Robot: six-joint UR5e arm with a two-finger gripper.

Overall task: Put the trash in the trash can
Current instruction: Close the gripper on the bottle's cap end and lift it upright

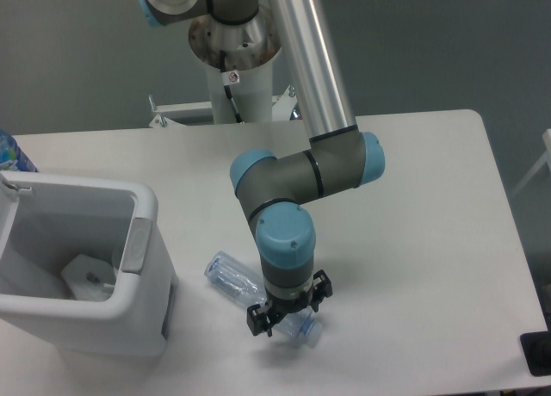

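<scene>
one bottle (250, 294) flat on table (413, 241), long axis slanting from near the bin (142, 232) down to cap end. gripper (288, 314) over cap end, fingers spread astride it, not yet pinching.

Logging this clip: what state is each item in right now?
Clear bottle: lying on its side on the table, not crushed.
Trash can: upright, open-topped, a white item inside.
Claw: low over the bottle's cap end, grip unclear.
Blue bottle: at table's left edge, mostly cropped.
</scene>
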